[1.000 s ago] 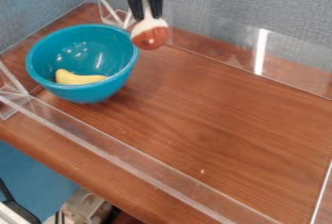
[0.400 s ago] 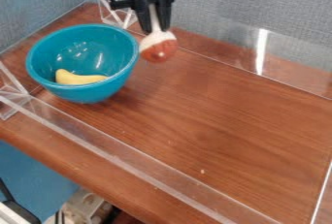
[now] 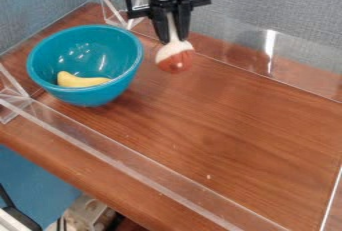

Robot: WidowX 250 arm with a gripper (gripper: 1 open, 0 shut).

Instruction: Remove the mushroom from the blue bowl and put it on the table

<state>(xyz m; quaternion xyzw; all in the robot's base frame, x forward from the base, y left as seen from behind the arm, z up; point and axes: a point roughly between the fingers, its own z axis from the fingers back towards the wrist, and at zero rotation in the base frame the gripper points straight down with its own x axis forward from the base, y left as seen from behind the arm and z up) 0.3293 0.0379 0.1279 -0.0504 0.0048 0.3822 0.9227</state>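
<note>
My gripper (image 3: 170, 41) hangs over the far part of the table (image 3: 227, 115), to the right of the blue bowl (image 3: 86, 65), and is shut on the mushroom (image 3: 173, 56). The fingers pinch the cream stem, and the reddish-brown cap points down, close above the wood. Whether the cap touches the tabletop I cannot tell. The turquoise bowl sits at the left and holds only a yellow banana-shaped piece (image 3: 80, 78).
Clear acrylic walls (image 3: 274, 50) border the tabletop at the back, left and front. A grey-blue wall stands behind. The wood to the right of the gripper is bare.
The gripper has carried the mushroom to the right, away from the bowl's rim, and lowered it toward the wood. Its grip has stayed the same.
</note>
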